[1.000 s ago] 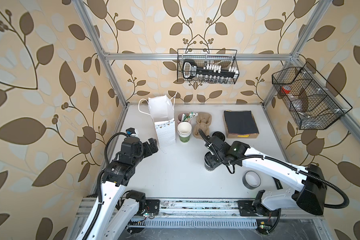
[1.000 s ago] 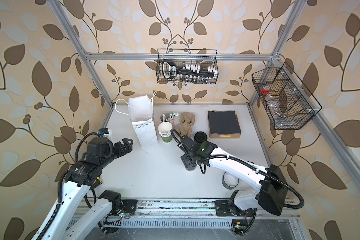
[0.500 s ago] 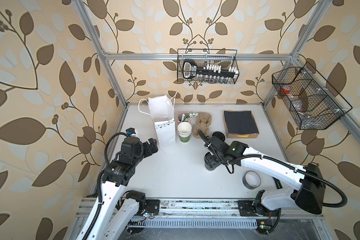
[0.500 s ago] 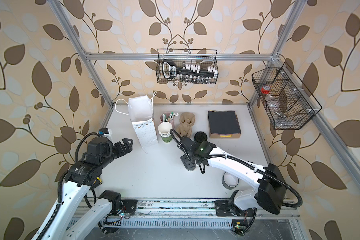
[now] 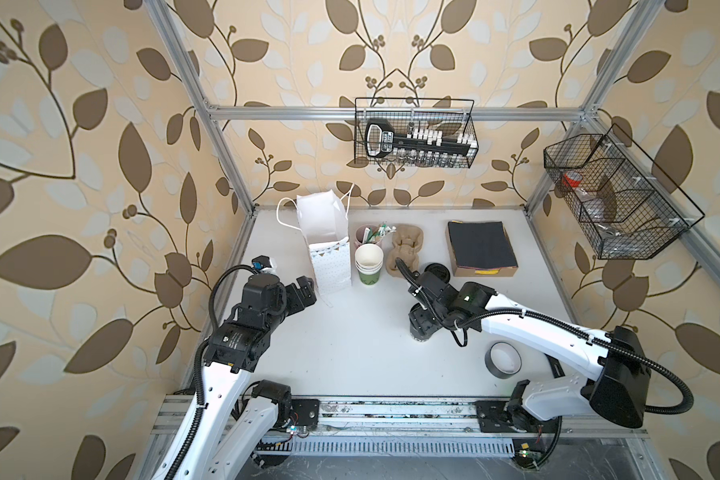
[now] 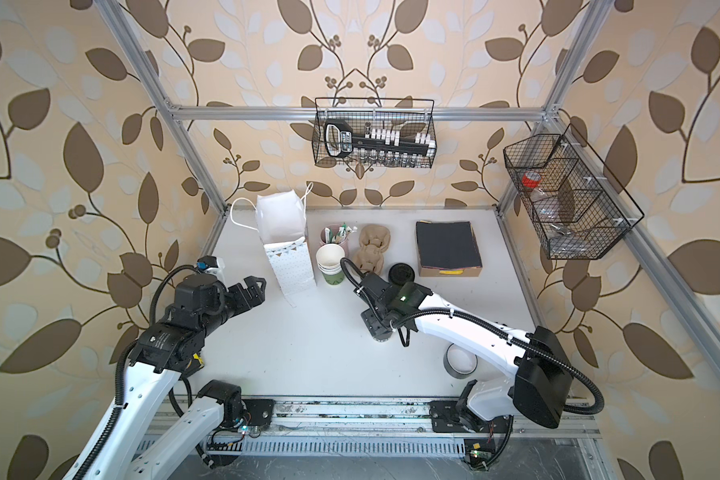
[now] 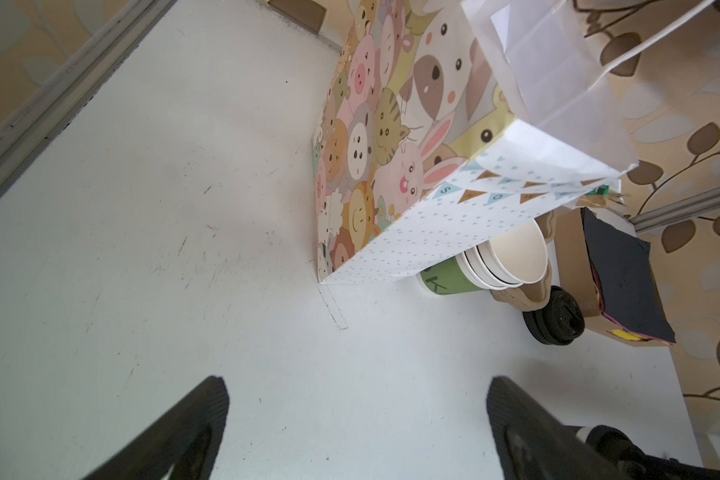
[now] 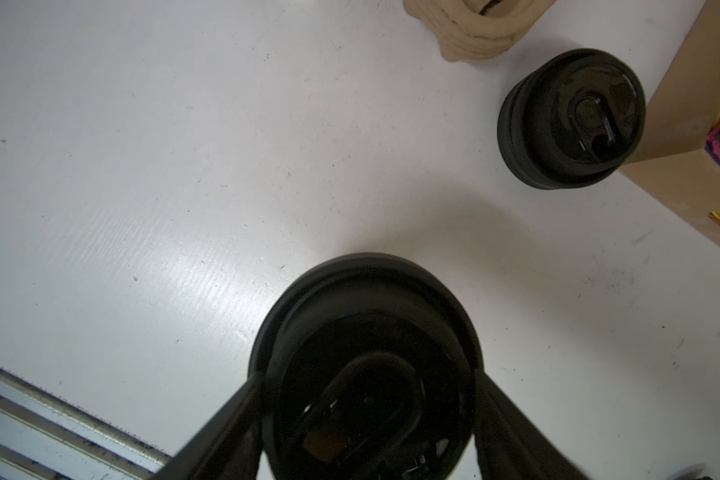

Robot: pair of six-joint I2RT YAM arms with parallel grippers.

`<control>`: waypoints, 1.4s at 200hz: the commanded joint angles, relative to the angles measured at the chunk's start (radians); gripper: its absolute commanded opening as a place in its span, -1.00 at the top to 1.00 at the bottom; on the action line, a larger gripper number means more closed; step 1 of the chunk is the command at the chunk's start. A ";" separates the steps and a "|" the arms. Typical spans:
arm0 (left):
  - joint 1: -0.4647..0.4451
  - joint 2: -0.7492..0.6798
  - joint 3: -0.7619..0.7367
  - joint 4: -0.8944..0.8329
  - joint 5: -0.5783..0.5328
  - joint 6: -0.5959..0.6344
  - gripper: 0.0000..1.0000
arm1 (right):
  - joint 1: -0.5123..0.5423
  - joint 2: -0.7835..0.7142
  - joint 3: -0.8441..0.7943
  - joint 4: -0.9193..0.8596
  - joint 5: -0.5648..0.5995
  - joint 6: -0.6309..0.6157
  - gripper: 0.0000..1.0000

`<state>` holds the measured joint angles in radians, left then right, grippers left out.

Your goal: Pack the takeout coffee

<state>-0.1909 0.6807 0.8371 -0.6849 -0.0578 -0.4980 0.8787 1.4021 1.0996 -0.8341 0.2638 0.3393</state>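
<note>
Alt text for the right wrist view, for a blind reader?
A dark takeout cup with a black plastic lid, seen from above, sits on the white table between the two fingers of the right gripper. Beyond it sit a stack of round black lids, a brown cardboard box and tan pulp cup carriers.

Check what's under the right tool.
The takeout coffee: its black lid shows between the fingers of the right tool. The cup body is mostly covered by lid and tool; contents unseen.

Along the back of the tabletop [image 5: 350,353] stand, left to right, bag [image 5: 327,245], cup stack [image 5: 368,264], carriers [image 5: 406,249], lid stack [image 6: 402,274] and box [image 5: 481,249]. The takeout coffee [image 8: 366,324] stands before the lid stack, apparently upright; a tape roll [image 5: 503,360] lies front-right of it.
</note>
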 commanded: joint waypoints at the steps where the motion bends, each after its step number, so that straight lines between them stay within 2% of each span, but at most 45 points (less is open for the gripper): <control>1: -0.005 -0.003 0.008 0.019 0.004 0.010 -0.98 | -0.003 0.001 -0.026 -0.012 0.029 0.000 -0.49; 62: -0.005 -0.001 0.009 0.019 0.004 0.010 -0.98 | -0.011 -0.037 -0.024 0.009 0.038 0.003 -0.50; 148: -0.005 -0.001 0.008 0.018 0.003 0.011 -0.98 | -0.046 -0.023 -0.099 0.068 -0.059 -0.002 -0.52; 165: -0.005 -0.003 0.008 0.016 0.003 0.012 -0.98 | -0.049 -0.020 -0.109 0.065 -0.049 0.003 -0.52; 214: -0.005 -0.002 0.007 0.018 0.011 0.012 -0.98 | -0.113 -0.009 -0.154 0.041 -0.083 -0.013 -0.51; 252: -0.005 0.003 0.008 0.012 0.014 0.013 -0.98 | -0.109 0.012 -0.174 0.029 -0.115 -0.004 -0.48; 280: -0.005 0.002 0.007 0.008 0.014 0.014 -0.98 | -0.082 0.061 -0.193 0.023 -0.083 0.010 -0.45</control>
<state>-0.1909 0.6846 0.8371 -0.6857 -0.0540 -0.4976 0.7799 1.3666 0.9939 -0.6914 0.1856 0.3405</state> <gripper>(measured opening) 0.989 0.732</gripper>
